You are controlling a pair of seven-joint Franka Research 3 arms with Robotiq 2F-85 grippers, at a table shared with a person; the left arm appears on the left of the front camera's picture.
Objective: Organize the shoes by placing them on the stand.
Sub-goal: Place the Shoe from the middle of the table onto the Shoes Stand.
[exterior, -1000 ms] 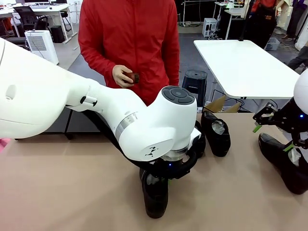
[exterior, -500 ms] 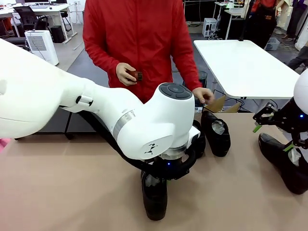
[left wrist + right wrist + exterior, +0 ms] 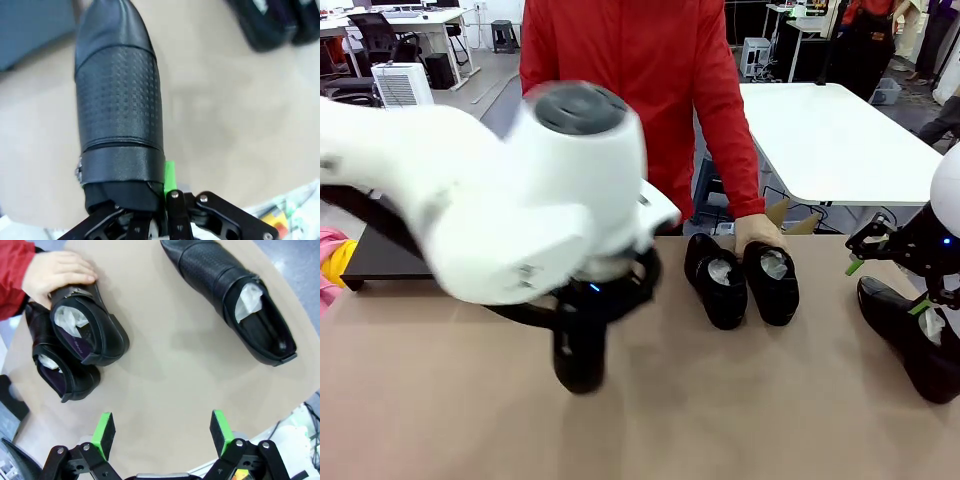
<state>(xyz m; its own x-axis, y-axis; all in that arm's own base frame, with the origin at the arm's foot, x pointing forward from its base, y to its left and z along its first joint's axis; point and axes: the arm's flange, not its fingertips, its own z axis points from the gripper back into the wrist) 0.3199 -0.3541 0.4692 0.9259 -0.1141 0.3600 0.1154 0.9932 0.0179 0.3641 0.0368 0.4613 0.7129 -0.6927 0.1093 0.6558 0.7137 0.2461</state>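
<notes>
My left gripper (image 3: 150,192) is shut on the heel end of a glossy black shoe (image 3: 117,100). In the front view that shoe (image 3: 578,358) hangs with its toe pointing away, under the blurred left wrist, left of the table's middle. Two more shoes (image 3: 717,280) (image 3: 772,282) stand side by side at the far edge, with a person's hand (image 3: 758,232) on the right one. A fourth shoe (image 3: 910,345) lies at the right, below my open right gripper (image 3: 887,287), whose green pads (image 3: 104,432) hold nothing. The black stand (image 3: 380,262) sits at the far left.
The person in a red jacket (image 3: 640,90) stands at the far side of the table. A pink and yellow item (image 3: 330,265) lies at the left edge. A white table (image 3: 830,130) stands behind on the right. Bare tabletop (image 3: 770,400) stretches across the front.
My left arm has swung left with the shoe in its grip, away from the table's middle. The person has stepped right and lowered a hand onto the pair of shoes. The right arm is still.
</notes>
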